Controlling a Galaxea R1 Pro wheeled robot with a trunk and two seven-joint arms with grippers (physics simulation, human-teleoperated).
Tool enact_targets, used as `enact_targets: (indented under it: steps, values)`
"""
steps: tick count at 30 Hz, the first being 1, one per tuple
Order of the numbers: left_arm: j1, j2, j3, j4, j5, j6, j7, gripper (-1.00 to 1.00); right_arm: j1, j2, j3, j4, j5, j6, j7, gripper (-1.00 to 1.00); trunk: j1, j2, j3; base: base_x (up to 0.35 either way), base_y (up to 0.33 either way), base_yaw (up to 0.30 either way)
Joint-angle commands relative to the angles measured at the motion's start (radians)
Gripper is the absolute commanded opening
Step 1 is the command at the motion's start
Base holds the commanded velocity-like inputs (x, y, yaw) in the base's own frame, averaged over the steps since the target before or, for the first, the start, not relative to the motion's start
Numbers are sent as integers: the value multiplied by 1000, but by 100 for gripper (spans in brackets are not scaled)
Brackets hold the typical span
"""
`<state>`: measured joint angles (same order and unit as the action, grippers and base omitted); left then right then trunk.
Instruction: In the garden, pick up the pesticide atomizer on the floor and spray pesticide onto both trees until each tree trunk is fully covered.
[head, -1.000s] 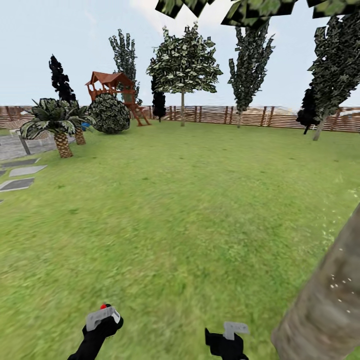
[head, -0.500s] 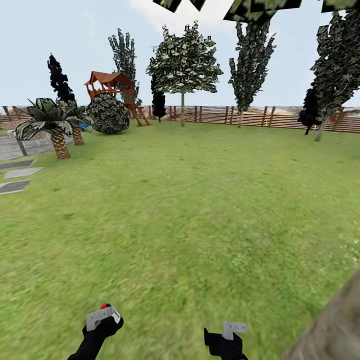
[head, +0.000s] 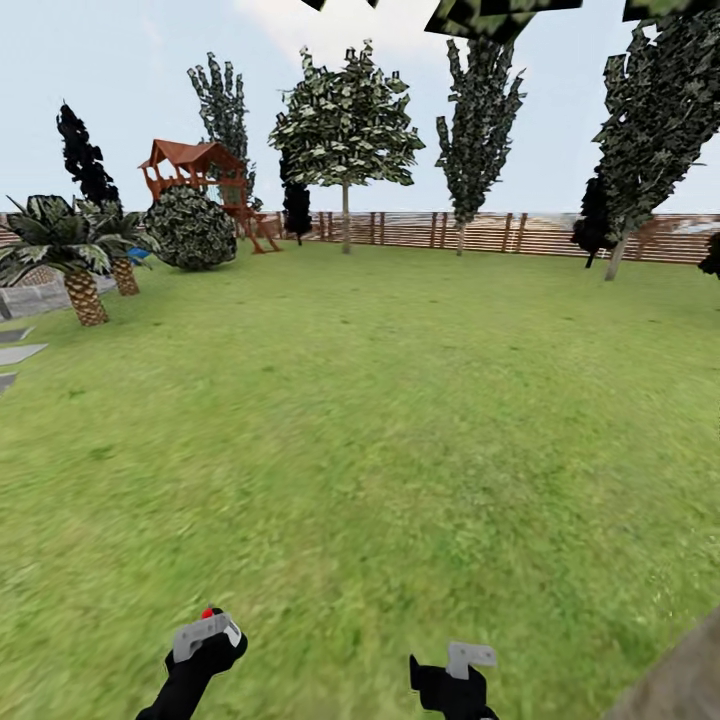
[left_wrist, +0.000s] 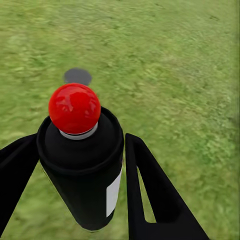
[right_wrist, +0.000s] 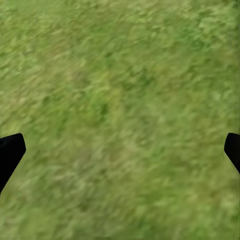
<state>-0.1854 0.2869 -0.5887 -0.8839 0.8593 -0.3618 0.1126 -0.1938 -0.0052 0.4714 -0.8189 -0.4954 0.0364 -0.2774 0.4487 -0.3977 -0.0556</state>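
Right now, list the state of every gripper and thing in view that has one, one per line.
left gripper: shut on the black can, held between both fingers.
black can: upright in the grip, red ball top on, off the grass.
right gripper: open, fingertips wide apart, nothing between them, grass below.
near tree trunk: standing at the head view's lower right corner.
far broad-crowned tree: upright by the fence.

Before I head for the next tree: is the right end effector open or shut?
Open. In the right wrist view its two black fingertips sit at opposite edges of the picture, with only grass between them, nothing held.
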Motion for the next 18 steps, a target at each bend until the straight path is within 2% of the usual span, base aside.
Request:
enact_targets:
  steps: [1,18]
  values:
    - [-2,2,-7,-1,4,-6,10,-100,-1,0,4,-2,-4,4,-8,100,1,-2,-2,339,0,-20]
    - [-2,2,-8,-1,4,-6,11,-100,-1,2,8,0,-4,4,-8,100,1,-2,-2,339,8,-1]
